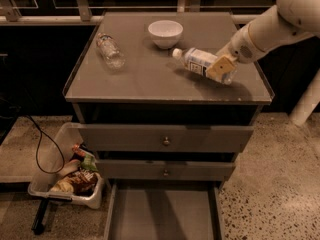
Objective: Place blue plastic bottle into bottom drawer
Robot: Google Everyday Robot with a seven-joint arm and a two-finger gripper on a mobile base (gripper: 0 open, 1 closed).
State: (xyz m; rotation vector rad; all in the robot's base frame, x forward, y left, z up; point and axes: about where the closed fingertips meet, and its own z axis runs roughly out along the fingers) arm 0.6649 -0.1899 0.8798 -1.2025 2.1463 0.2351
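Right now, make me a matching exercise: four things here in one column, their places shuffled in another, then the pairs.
1 gripper
2 white bowl
3 clear bottle
4 bottom drawer

A pulled open, under the other drawers
B lying on the cabinet top, left side
C at the blue plastic bottle's base end, right side
D upright on the cabinet top, rear middle

Pairs: 1-C, 2-D, 3-B, 4-A

The scene is dim, with a warm brown tone. Light falls from above, so the tabletop has a soft pale shine. The end effector, at the blue bottle on the right side, throws a dark shadow toward the front edge. Under the tabletop it is almost black.
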